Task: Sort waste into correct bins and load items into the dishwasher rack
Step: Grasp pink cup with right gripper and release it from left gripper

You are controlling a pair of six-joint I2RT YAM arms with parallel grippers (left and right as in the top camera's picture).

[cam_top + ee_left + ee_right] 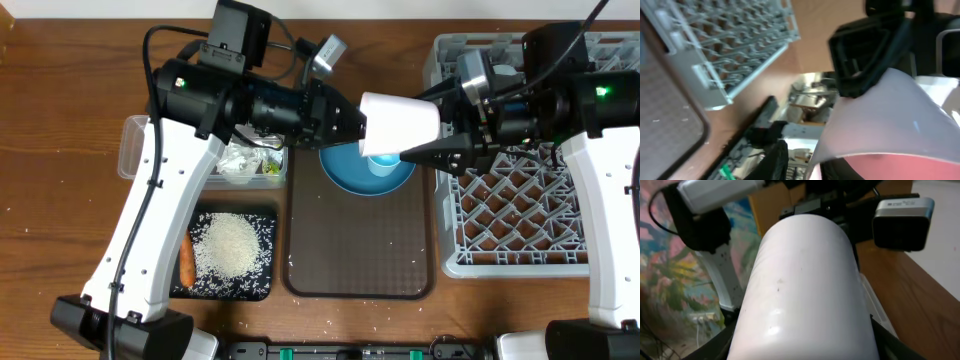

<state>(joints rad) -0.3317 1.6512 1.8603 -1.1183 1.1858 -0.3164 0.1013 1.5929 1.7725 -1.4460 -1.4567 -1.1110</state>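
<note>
- The cup [398, 122] is held off the counter [60, 150] between the two end effectors. It lies on its side, straight above the plate [345, 172]. Its outside reads white; the left wrist view shows pink at its lower edge [890, 125].
- The left end effector [362, 125] meets the cup's 9 o'clock end and is opening.
- The right end effector [435, 125] comes in from 3 o'clock, with one finger along the cup's 12 o'clock side and the other along its 6 o'clock side. I cannot tell whether these fingers are pressing on the cup or only bracketing it.
- In the right wrist view the cup [805, 290] fills the frame, with dark fingers at both lower corners.
- The plate rests at the 12 o'clock end of the brown tray [360, 250], with a blue cup [383, 163] standing on it.
- The rack [520, 200] sits just beside the brown tray at 3 o'clock. Its pegs are also seen in the left wrist view [735, 45].
- The black tray [262, 285] sits just beside the brown tray at 9 o'clock. It holds a spread of rice [232, 245] and, along its 9 o'clock edge, a carrot [187, 258].
- The tub [135, 150] sits at 12 o'clock from the black tray and holds a wrapper [245, 160] at its 3 o'clock end.
</note>
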